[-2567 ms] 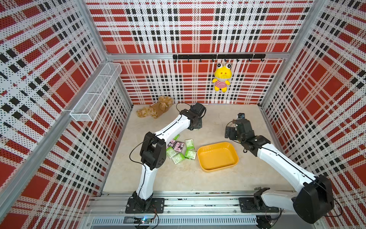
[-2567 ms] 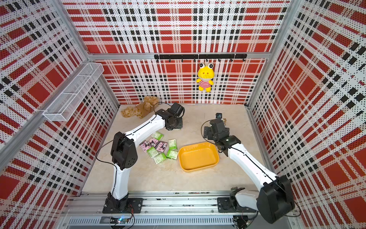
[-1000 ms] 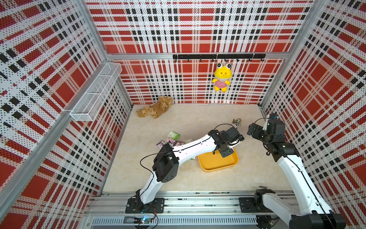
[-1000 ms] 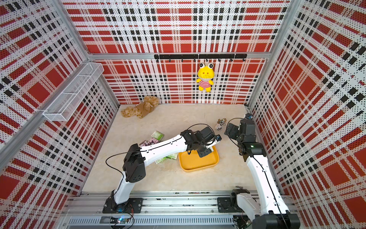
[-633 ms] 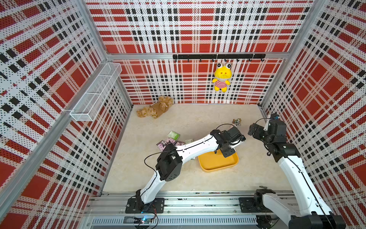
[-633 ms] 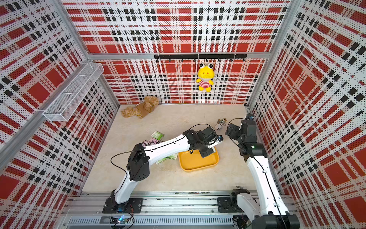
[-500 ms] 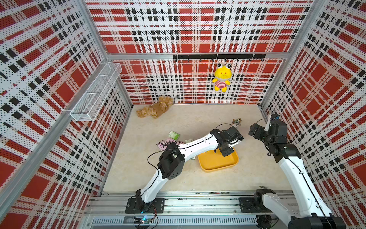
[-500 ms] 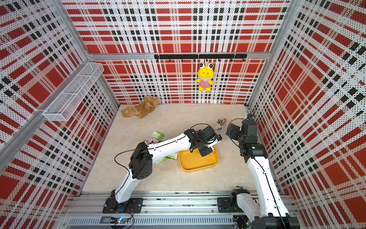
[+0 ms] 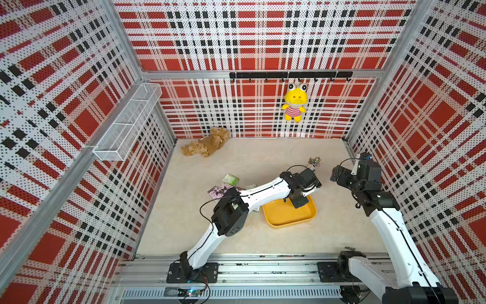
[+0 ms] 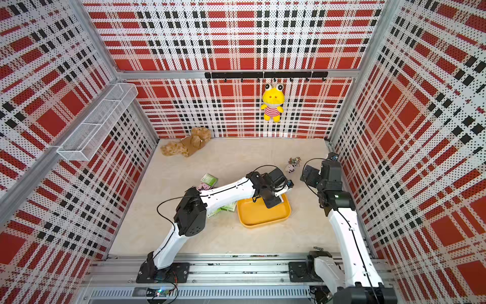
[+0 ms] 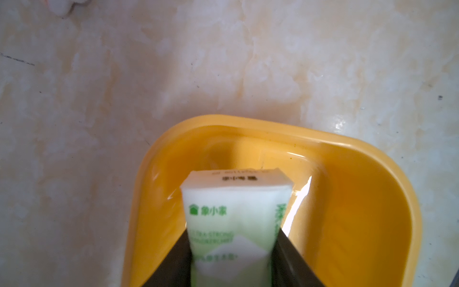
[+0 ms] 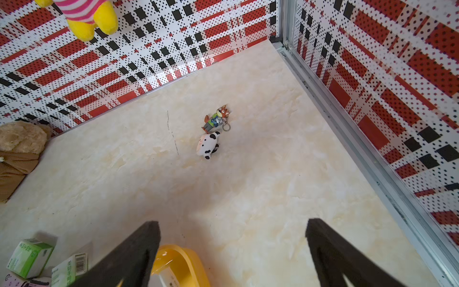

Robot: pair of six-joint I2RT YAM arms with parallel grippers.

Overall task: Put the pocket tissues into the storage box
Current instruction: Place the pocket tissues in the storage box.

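The left tool [image 11: 233, 236], pinched on a green pack [image 11: 231, 196], holds it end-down over the far right corner of the box [image 11: 360, 211]; the right tool [image 12: 232, 222] gapes empty

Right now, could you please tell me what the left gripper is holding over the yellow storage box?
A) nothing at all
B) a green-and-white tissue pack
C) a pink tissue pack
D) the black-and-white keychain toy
B: the left wrist view shows the left gripper shut on a green-and-white tissue pack, held over the inside of the storage box.
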